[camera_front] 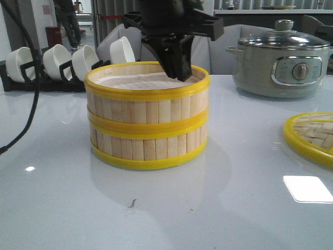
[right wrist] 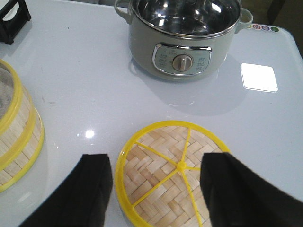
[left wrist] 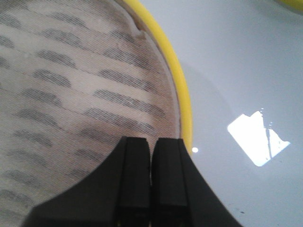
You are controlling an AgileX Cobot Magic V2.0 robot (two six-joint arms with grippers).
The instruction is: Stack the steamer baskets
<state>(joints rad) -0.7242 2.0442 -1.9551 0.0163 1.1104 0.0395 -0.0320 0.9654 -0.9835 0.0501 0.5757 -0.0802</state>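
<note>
Steamer baskets [camera_front: 147, 117] stacked: my left gripper [left wrist: 150, 179], fingers together, hangs above the liner; right gripper [right wrist: 156, 189], spread, points toward the woven lid [right wrist: 173, 177] from high up and back.

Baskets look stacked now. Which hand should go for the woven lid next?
Right, probably. The right hand hangs open high up and back from the woven lid, pointing toward it. The left hand is shut over the stacked steamer baskets, well away from the lid.
</note>
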